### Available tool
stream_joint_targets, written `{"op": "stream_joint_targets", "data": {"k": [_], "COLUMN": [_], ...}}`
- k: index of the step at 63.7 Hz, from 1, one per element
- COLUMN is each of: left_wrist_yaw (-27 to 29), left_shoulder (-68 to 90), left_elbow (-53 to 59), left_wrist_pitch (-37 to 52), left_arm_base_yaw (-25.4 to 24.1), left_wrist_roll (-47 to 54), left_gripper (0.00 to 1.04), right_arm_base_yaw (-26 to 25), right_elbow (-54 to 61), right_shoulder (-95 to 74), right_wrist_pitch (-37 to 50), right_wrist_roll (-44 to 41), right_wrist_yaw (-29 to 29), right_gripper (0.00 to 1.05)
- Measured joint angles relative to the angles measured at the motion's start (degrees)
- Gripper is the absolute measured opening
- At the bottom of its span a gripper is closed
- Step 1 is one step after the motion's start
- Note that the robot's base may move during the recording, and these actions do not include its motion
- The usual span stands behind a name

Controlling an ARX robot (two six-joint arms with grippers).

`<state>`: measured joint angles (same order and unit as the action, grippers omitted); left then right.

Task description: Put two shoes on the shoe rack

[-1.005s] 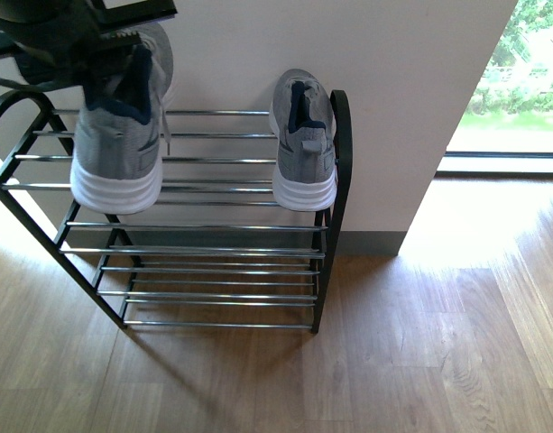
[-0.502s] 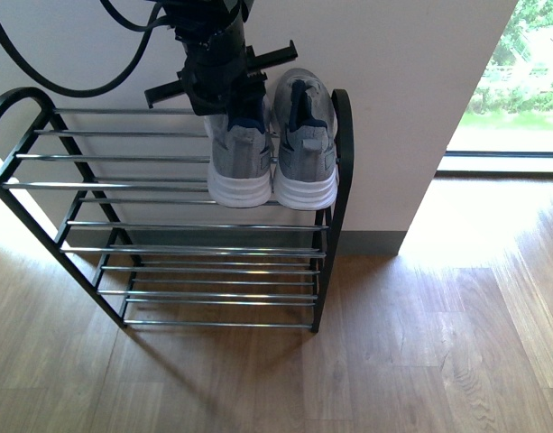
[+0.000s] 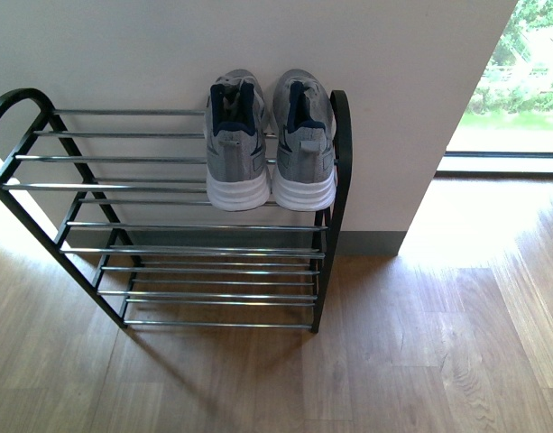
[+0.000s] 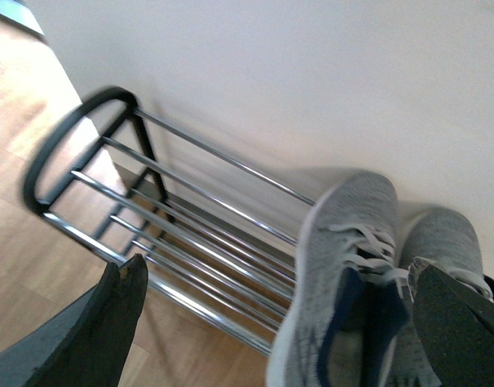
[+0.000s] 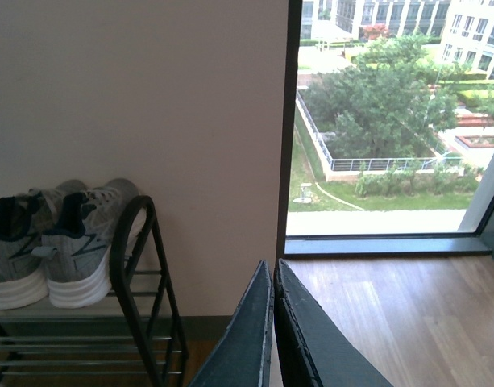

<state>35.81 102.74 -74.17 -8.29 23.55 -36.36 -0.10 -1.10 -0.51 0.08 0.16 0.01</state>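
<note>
Two grey knit shoes with white soles stand side by side on the top shelf of the shoe rack (image 3: pixel 114 188), at its right end, heels toward me: the left shoe (image 3: pixel 236 155) and the right shoe (image 3: pixel 303 153). Neither arm shows in the front view. In the left wrist view my left gripper (image 4: pixel 283 306) is open, hanging above the shoe (image 4: pixel 335 274) with its fingers (image 4: pixel 110 322) wide apart and touching nothing. My right gripper (image 5: pixel 272 278) is shut and empty, off to the right of the rack (image 5: pixel 138 274), with both shoes (image 5: pixel 77 242) in sight.
The rack stands against a white wall (image 3: pixel 393 90) on a wooden floor (image 3: pixel 420 343). Its lower chrome shelves (image 3: pixel 213 271) hold nothing. A floor-length window (image 5: pixel 383 121) lies to the right of the wall.
One second ago the left arm carried a shoe over the rack's left side; it set it beside the other shoe, let go, and has left the front view.
</note>
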Motion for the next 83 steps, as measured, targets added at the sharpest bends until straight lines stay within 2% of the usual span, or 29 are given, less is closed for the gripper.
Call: {"op": "stream_joint_targets", "data": {"k": [8,14,18,23,28,30,32,33,34,36,42,50,57,59,83], "left_wrist_yaw": [12.5,18.5,22.8,24.3,24.3,19.2,10.0,4.9,2.0,-1.8,-8.4,-13.0,-18.9,-19.7,-29.5], "left_shoulder": [-21.7,-30.3,-35.0,-39.0,-39.9,-42.1,-46.1,-49.0,-50.9,-53.9,-59.7,-64.7,-69.6,-70.6,-81.6], "left_elbow": [14.0,18.0,19.5,20.6,21.0,24.4,30.8,35.8,38.7,43.5,50.9,56.0,61.6,62.3,69.2], "left_wrist_pitch": [-8.1,-14.5,-22.0,-31.5,-32.9,-24.6,-11.1,-1.4,4.2,12.9,26.0,28.6,28.5,28.3,24.4], "left_arm_base_yaw": [4.3,8.3,11.4,14.8,15.7,14.8,12.9,11.3,10.3,8.7,4.7,-0.2,-5.8,-6.8,-16.8], "left_wrist_roll": [0.0,-2.7,-7.1,-14.1,-16.9,-12.6,-5.9,0.1,4.1,10.3,23.8,31.6,34.8,34.8,35.7], "left_gripper": [0.95,0.95,0.95,0.95,0.95,0.91,0.83,0.78,0.74,0.68,0.53,0.33,0.05,0.01,0.01], "right_arm_base_yaw": [0.0,0.0,0.0,0.0,0.0,0.0,0.0,0.0,0.0,0.0,0.0,0.0,0.0,0.0,0.0], "right_elbow": [0.0,0.0,0.0,0.0,0.0,0.0,0.0,0.0,0.0,0.0,0.0,0.0,0.0,0.0,0.0], "right_shoulder": [0.2,0.2,0.2,0.2,0.2,0.2,0.2,0.2,0.2,0.2,0.2,0.2,0.2,0.2,0.2], "right_wrist_pitch": [-0.1,-0.1,-0.1,-0.1,-0.1,-0.1,-0.1,-0.1,-0.1,-0.1,-0.1,-0.1,-0.1,-0.1,-0.1], "right_wrist_roll": [0.0,0.0,0.0,0.0,0.0,0.0,0.0,0.0,0.0,0.0,0.0,0.0,0.0,0.0,0.0], "right_wrist_yaw": [0.0,0.0,0.0,0.0,0.0,-0.2,0.0,0.1,0.1,0.1,0.0,0.0,0.0,0.0,0.0], "right_gripper": [0.01,0.01,0.01,0.01,0.01,0.01,0.01,0.01,0.01,0.01,0.01,0.01,0.01,0.01,0.01]}}
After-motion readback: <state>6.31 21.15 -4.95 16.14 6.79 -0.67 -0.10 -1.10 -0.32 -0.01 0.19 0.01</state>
